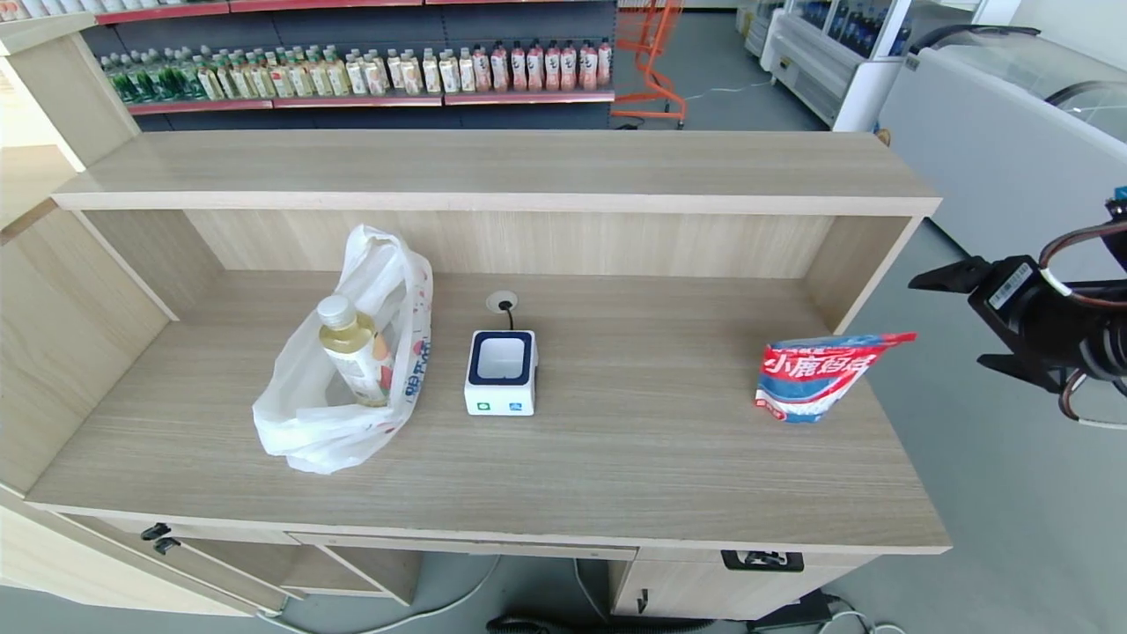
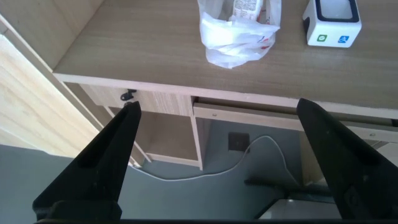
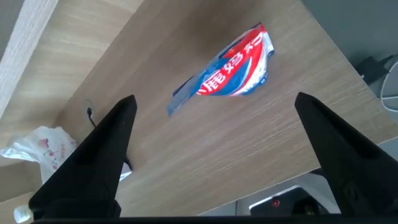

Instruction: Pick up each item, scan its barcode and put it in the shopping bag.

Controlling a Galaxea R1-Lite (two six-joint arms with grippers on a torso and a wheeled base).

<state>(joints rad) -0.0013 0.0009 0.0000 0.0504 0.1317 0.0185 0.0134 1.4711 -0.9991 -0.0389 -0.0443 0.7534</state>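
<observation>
Light wood makes the whole wooden counter (image 1: 651,458), a work surface with a raised shelf behind and side walls, and everything of the task stands on it. The biggest thing on it is the white plastic shopping bag (image 1: 299,423), towards the left edge and about midway between front and back. Its mouth is pulled open upward, I think so that goods can be lowered in without a second claw holding it. Inside it a tea bottle (image 1: 354,357) with a silver cap stands almost upright against the back of the bag, so this item looks finished. The snack pouch (image 1: 814,374), red, white and blue, stands close to the right edge, well apart from the bag, and is the item that remains. It is placed where the right arm can probably reach it. The barcode scanner (image 1: 501,372), a small white box with its window facing up, sits in the middle just beside the bag, so an item likely passes over it on the way. The right gripper (image 1: 968,321) hangs beyond the right edge, fingers spread wide and empty, apart from the pouch. The left gripper (image 2: 214,162) is also wide and empty, raised before the front edge on the bag's side.
</observation>
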